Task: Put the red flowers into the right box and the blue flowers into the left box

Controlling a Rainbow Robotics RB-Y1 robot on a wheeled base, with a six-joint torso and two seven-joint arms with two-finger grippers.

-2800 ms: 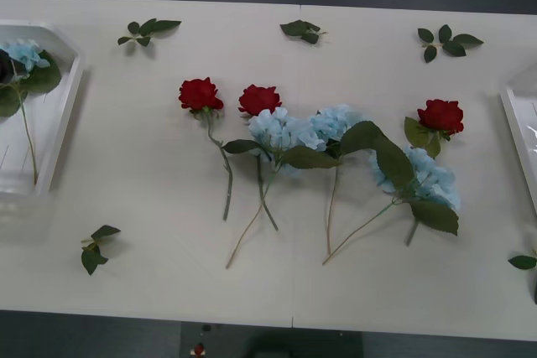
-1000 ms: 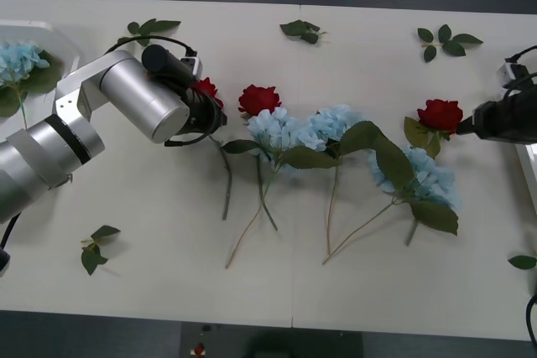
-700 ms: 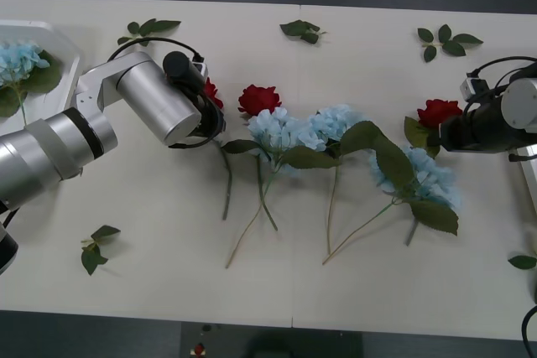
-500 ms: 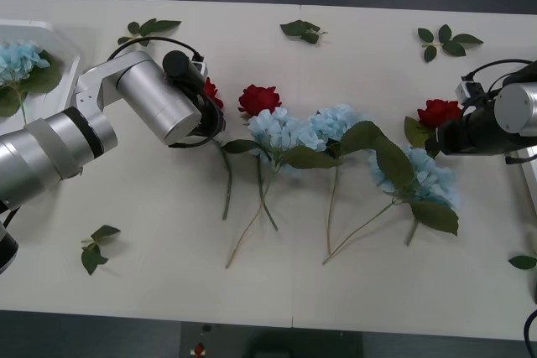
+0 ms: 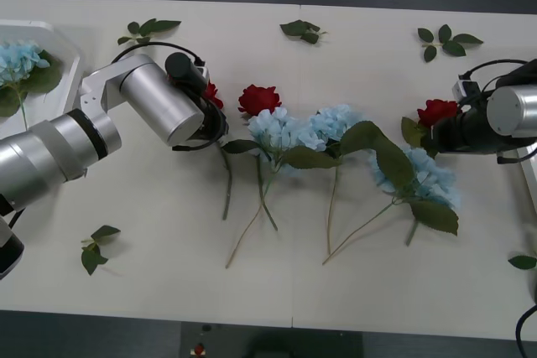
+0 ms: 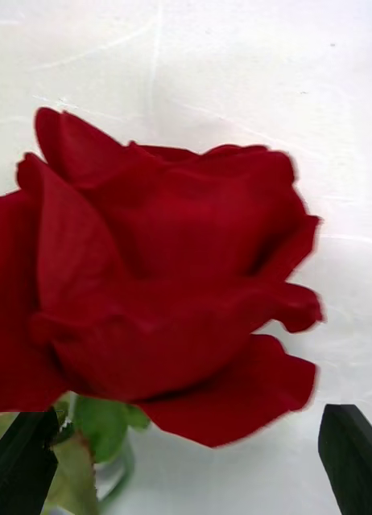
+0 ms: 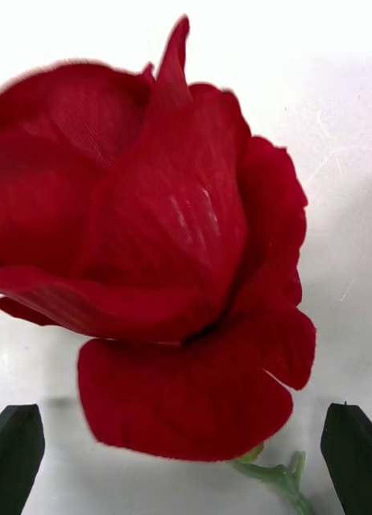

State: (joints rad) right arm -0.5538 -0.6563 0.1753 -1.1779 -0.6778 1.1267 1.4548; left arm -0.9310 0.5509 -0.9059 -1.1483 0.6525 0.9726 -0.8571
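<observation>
Both jaws released. Left gripper (image 7: pixel 186 463) straddles leftmost red rose (image 7: pixel 146 241); right gripper (image 6: pixel 194 467) straddles rightmost rose (image 6: pixel 154 273), beside blue hydrangeas (image 5: pixel 289 132). Clench low, on stems, not petals.

1. Front view: bright, even overhead light; white table (image 5: pixel 277 282) is well exposed with no hard glare.
2. Shadows are soft and short, lying close under the leaves and stems.
3. Dark band beyond the table's far edge is dim and underexposed.
4. Left arm's metal casing (image 5: pixel 159 111) carries a soft highlight.
5. Wrist views: table behind the blooms is near blown-out white; the rose (image 6: pixel 154 282) has blurred petal edges; the other rose (image 7: pixel 146 241) is slightly soft.
</observation>
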